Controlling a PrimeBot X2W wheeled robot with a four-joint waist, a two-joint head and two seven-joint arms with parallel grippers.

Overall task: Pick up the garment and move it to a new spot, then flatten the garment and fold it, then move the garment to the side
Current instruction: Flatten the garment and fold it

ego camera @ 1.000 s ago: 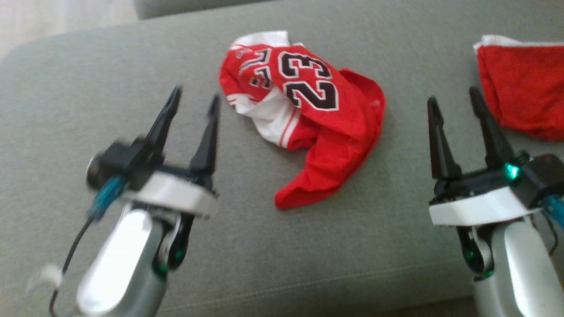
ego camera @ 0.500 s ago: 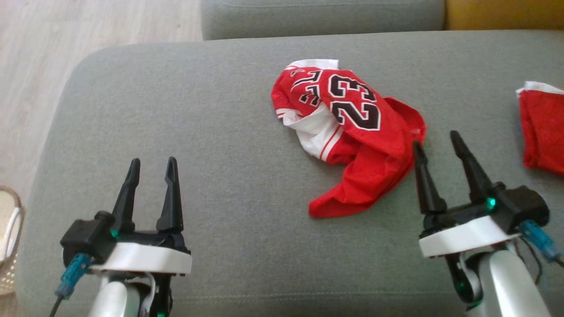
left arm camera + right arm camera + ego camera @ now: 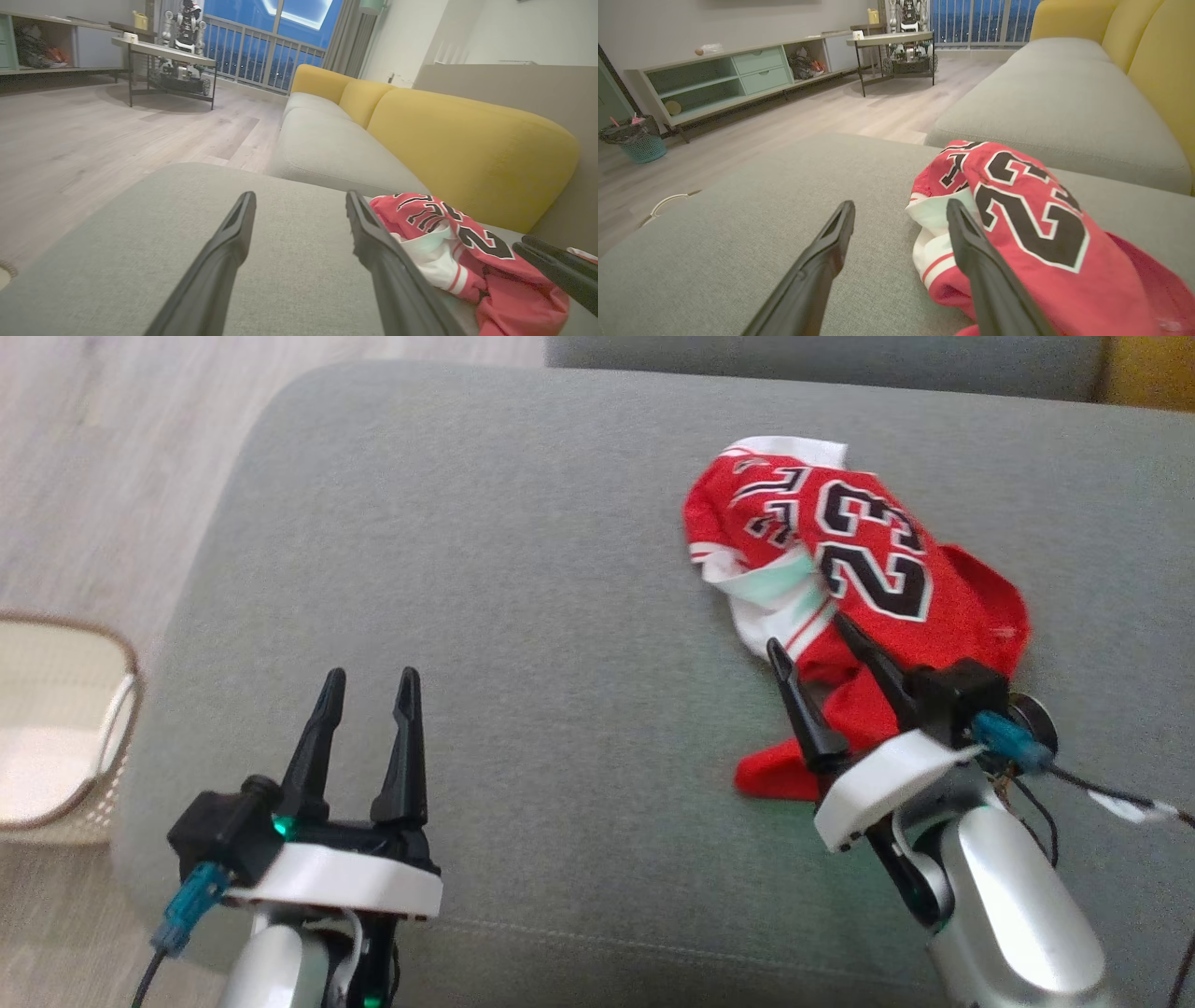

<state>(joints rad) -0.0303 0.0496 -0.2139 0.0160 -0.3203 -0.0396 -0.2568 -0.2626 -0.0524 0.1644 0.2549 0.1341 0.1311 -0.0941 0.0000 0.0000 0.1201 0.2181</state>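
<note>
A crumpled red garment (image 3: 873, 569), a jersey with black "23" and white trim, lies on the grey sofa cushion (image 3: 523, 551). My right gripper (image 3: 808, 633) stands open at its near left edge. One finger is over the red-and-white hem, the other over bare cushion. The right wrist view shows the garment (image 3: 1017, 219) just right of that gripper (image 3: 901, 205). My left gripper (image 3: 370, 677) is open and holds nothing, over bare cushion well left of the garment. Its wrist view has the garment (image 3: 467, 252) to the right of the left gripper (image 3: 300, 196), with my right gripper's fingers (image 3: 556, 266) beyond.
A pale wicker basket (image 3: 65, 719) sits on the wooden floor (image 3: 103, 476) left of the cushion. A second grey cushion (image 3: 1055, 93) and a yellow backrest (image 3: 467, 140) lie behind. Farther off are a table (image 3: 896, 42), a shelf unit (image 3: 724, 79) and a bin (image 3: 637, 142).
The head camera has swung left, so the basket has come into view and a second red cloth at the right has left it. My right gripper has moved left across the garment to its near left edge.
</note>
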